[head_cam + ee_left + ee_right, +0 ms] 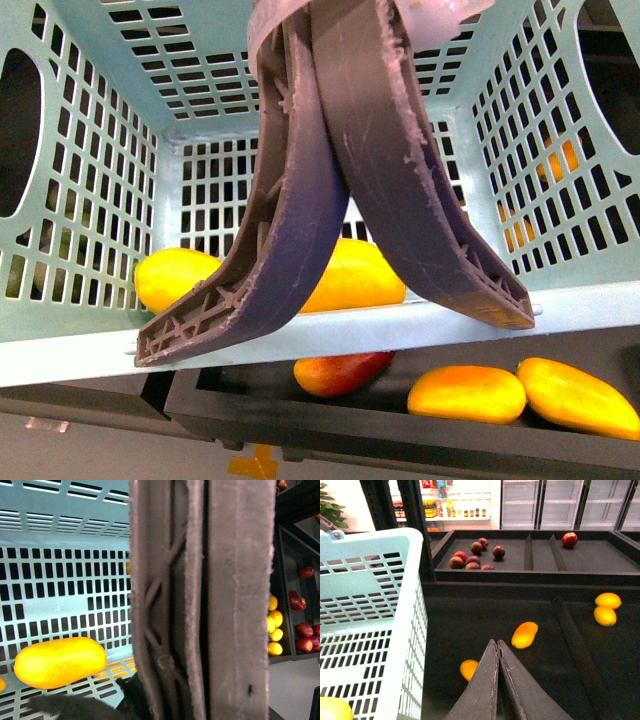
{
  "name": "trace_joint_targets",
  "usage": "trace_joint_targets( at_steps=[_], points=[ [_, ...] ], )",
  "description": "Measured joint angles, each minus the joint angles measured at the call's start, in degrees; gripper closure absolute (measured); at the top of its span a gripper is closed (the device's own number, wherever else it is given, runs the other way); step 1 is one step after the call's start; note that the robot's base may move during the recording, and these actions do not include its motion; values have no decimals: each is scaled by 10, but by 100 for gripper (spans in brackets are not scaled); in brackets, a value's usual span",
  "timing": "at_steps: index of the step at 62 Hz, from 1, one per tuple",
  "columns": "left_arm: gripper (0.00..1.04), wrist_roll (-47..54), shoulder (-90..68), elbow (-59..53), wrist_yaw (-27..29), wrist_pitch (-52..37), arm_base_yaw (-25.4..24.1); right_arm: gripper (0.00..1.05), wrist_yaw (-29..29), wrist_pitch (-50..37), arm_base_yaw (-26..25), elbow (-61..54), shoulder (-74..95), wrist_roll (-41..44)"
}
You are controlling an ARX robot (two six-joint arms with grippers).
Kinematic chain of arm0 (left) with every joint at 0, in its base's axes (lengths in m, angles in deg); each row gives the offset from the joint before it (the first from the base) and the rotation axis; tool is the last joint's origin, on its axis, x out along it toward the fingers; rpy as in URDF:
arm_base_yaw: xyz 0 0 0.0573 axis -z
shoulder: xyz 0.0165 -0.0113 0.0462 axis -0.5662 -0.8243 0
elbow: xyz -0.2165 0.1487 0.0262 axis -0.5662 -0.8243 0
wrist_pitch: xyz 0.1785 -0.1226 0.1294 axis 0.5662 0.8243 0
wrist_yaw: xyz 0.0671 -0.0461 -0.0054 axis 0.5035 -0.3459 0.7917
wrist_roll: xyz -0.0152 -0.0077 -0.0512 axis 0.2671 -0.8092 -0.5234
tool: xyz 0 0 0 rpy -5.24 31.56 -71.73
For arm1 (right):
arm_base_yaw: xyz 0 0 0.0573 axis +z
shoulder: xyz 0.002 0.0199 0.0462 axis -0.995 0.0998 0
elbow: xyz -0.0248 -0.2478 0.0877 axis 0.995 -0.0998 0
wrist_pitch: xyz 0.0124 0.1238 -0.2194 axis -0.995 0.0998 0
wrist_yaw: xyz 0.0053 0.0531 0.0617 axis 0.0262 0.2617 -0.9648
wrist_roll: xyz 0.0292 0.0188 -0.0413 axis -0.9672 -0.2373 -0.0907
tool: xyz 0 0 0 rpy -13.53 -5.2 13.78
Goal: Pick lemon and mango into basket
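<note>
Light turquoise slotted plastic basket (100, 200) is showing smooth, semi-gloss walls; the gripper's dark brown plastic fingers (300, 200) are looking matt, scuffed, rough-edged.

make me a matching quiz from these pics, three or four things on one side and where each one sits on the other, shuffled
Things:
1. yellow mango
2. red apple
3. two lemons
4. right gripper

Places:
A. alone in a far back shelf compartment
B. on the basket floor
C. past a divider from the loose mango
D. shut, above the dark shelf beside the basket

Pairs: 1-B, 2-A, 3-C, 4-D
</note>
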Motion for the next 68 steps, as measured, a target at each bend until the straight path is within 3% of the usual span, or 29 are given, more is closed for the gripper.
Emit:
trace_joint_targets(
  at_steps=[22, 30, 46, 53, 62, 68],
  points=[
    [91, 0, 0, 0, 0, 0, 0, 103, 0, 50, 0, 0, -50, 0],
    [91, 0, 0, 0, -1, 0, 0, 103, 0, 143, 0, 0, -132, 0],
    [91, -1, 0, 0, 0, 0, 0, 103, 0, 148, 0, 0, -144, 0],
    [91, 0, 0, 0, 0, 0, 0, 76, 0, 148, 0, 0, -144, 0],
    [91, 0, 0, 0, 0, 0, 0, 55, 0, 148, 0, 0, -144, 0],
    [91, 0, 0, 0, 0, 0, 0, 34, 0, 148, 0, 0, -144, 0]
  ],
)
